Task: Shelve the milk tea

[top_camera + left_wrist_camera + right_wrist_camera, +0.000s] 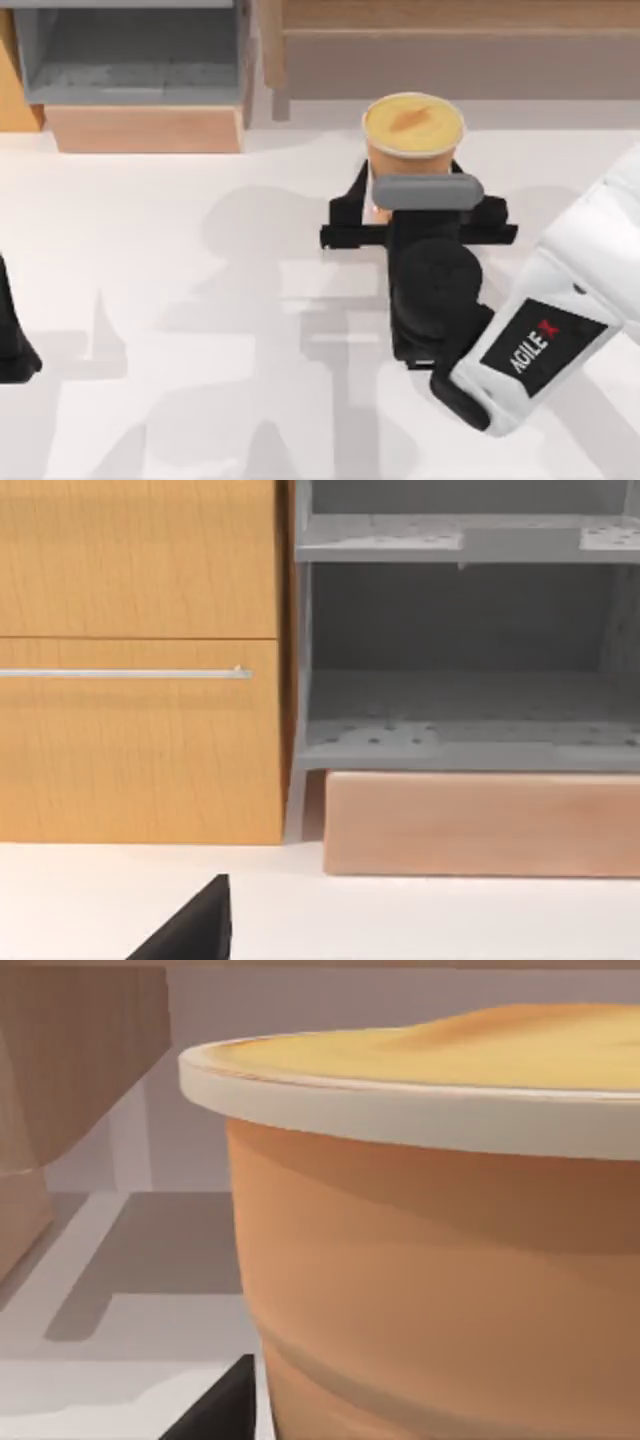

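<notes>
**Right gripper at the milk tea, left arm parked at the edge**

Top view: the milk tea (413, 128) stands upright on the white table (180, 300), right of centre in the upper half of the frame, its round yellow-orange top with a brownish smudge facing the camera. The right gripper (412, 205) reaches in from the right; its black fingers (352, 200) spread to either side of the cup's lower body, so the jaws stand wide, flanking the cup. Whether the pads press on the cup wall I cannot tell from above. A grey block on the wrist covers the cup's near side. The white right arm, marked AGILEX, runs up and off the right edge. The left arm (12, 340) sits at the left edge of the frame, well apart from the cup. At upper left stands a grey open shelf unit (130, 50) on a pale wooden base; a wooden cabinet (450, 30) crosses the upper right.

Left wrist view: the grey shelf unit (460, 700) with its two levels lies ahead, beside an orange wooden drawer front (140, 680) with a thin metal handle. A black fingertip (195, 930) shows at the lower edge; how far the left gripper is open I cannot tell.

Right wrist view: the milk tea (440, 1290) looms very close, its cream rim above the orange-tan wall, with one black fingertip (225, 1410) just beside its base.
</notes>
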Robot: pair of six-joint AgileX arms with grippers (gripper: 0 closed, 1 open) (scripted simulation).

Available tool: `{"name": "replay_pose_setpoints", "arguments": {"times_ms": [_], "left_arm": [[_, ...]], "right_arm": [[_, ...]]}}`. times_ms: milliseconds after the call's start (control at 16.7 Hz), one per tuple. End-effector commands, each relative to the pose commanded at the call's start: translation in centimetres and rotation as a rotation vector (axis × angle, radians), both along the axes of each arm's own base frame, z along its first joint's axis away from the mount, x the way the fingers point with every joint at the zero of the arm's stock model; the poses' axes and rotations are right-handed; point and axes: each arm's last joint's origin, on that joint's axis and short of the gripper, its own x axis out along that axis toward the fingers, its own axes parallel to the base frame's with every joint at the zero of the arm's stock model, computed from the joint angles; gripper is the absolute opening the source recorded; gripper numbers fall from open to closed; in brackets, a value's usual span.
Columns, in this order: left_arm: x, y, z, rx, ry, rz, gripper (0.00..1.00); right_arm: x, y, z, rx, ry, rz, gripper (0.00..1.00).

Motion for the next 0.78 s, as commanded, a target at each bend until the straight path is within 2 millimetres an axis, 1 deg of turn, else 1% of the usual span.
{"name": "replay_pose_setpoints", "arguments": {"times_ms": [240, 480, 600, 780], "left_arm": [[0.0, 0.0, 0.0, 0.000, 0.000, 0.000, 1.00], [0.0, 0.0, 0.0, 0.000, 0.000, 0.000, 1.00], [0.0, 0.0, 0.0, 0.000, 0.000, 0.000, 1.00], [0.0, 0.0, 0.0, 0.000, 0.000, 0.000, 1.00]], "right_arm": [[0.0, 0.0, 0.7, -0.001, 0.001, 0.000, 0.00], [0.0, 0.0, 0.6, 0.001, 0.001, 0.000, 0.00], [0.5, 0.2, 2.0, 0.038, -0.037, 0.006, 0.00], [1.7, 0.1, 4.6, 0.089, -0.096, 0.022, 0.00]]}}
